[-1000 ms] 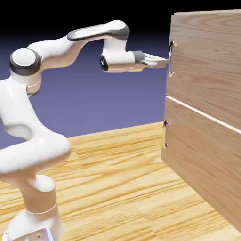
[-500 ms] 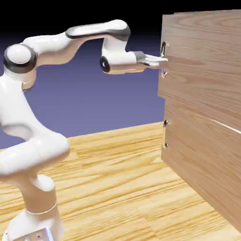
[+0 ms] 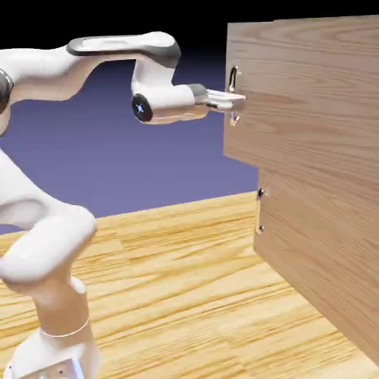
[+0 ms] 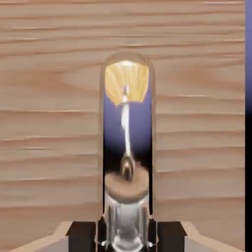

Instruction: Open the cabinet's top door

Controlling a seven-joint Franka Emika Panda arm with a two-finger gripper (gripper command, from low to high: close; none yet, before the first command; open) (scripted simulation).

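The cabinet (image 3: pixel 326 244) is a tall light-brown wood-grain box at the exterior view's right. Its top door (image 3: pixel 311 96) stands out to the left of the lower panel (image 3: pixel 318 259), pulled away from the cabinet's front. My gripper (image 3: pixel 232 98) is shut on the door's silver loop handle (image 3: pixel 234 80), with the arm reaching level from the left. In the hand view the shiny handle (image 4: pixel 126 147) fills the middle, running upright between my dark fingertips (image 4: pixel 81 237) against the door's wood (image 4: pixel 49 123).
The lower panel carries two small metal studs (image 3: pixel 260 194) at its left edge, under the overhanging top door. The wooden table (image 3: pixel 178 296) spreads below the arm. The robot's base (image 3: pixel 55 348) stands at the lower left.
My gripper closed on the handle and drew back to the left. The top door came with it and now overhangs the lower panel.
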